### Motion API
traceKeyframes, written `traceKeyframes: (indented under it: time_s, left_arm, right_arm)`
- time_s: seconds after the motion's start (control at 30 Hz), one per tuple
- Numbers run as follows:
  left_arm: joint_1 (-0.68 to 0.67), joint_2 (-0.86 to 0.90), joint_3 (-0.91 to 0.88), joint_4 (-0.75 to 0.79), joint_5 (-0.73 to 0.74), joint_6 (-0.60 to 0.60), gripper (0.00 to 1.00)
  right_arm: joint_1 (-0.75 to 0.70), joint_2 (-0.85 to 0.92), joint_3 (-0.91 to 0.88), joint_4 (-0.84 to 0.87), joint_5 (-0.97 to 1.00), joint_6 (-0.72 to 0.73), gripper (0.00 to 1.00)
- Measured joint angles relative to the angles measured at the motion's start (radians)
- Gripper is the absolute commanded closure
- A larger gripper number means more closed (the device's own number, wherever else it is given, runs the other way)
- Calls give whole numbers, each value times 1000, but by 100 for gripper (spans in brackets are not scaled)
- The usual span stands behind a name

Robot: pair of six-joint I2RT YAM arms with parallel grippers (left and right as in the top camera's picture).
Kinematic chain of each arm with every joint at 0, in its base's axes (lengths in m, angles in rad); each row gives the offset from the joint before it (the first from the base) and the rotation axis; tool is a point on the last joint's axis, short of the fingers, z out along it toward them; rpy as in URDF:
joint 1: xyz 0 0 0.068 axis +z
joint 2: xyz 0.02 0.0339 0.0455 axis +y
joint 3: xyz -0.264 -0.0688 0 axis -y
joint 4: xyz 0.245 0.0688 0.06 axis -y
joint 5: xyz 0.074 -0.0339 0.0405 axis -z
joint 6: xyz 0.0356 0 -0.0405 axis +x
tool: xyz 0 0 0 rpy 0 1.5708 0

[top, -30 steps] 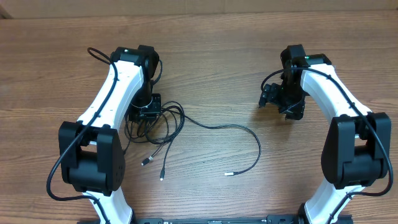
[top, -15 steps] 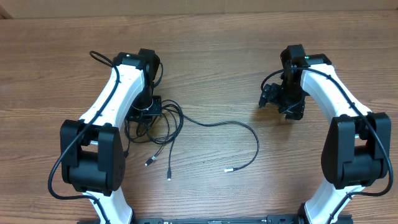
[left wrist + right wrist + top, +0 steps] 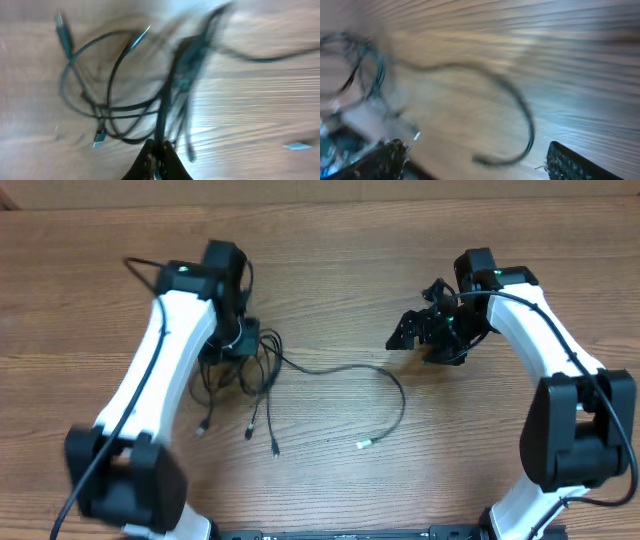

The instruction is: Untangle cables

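Thin black cables (image 3: 245, 375) lie tangled on the wood table at the left. One long strand (image 3: 392, 395) runs right and curls to a silver-tipped plug (image 3: 365, 444). My left gripper (image 3: 238, 343) is shut on a strand of the bundle; the left wrist view shows the fingers (image 3: 159, 157) pinching a cable (image 3: 167, 100) with loops hanging beyond. My right gripper (image 3: 415, 332) is open and empty, above the table to the right of the long strand. The right wrist view is blurred and shows the curled cable (image 3: 520, 115) between its wide-apart fingers (image 3: 475, 160).
Several loose plug ends (image 3: 250, 430) point toward the front edge below the bundle. Thick black robot wires run along both arms. The wood table (image 3: 330, 270) extends on all sides.
My left gripper has moved toward the back, dragging the bundle and its plug ends with it. My right gripper has swung left toward the long strand. The silver-tipped plug has shifted slightly.
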Motion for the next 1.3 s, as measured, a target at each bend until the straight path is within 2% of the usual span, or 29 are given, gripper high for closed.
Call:
traceKeyframes:
  time_s: [0.17, 0.3, 0.43, 0.87, 1.1, 1.3]
  left_arm:
    - [5, -160, 24, 45, 175, 111, 96]
    - [5, -249, 27, 50, 342, 213, 96]
    - [5, -270, 27, 50, 417, 251, 96]
    - [5, -271, 27, 49, 511, 274, 96]
    - [5, -271, 27, 47, 515, 274, 96]
    - [5, -271, 27, 40, 515, 274, 96]
  right_arm:
    - [6, -28, 0, -2, -155, -127, 7]
    - [9, -28, 0, 27, -232, -168, 4]
    - [9, -28, 0, 76, -299, -183, 4]
    - [104, -28, 0, 159, -320, -199, 7]
    - [178, -28, 0, 206, -269, -198, 19]
    - [259, -28, 0, 337, -179, -125, 19]
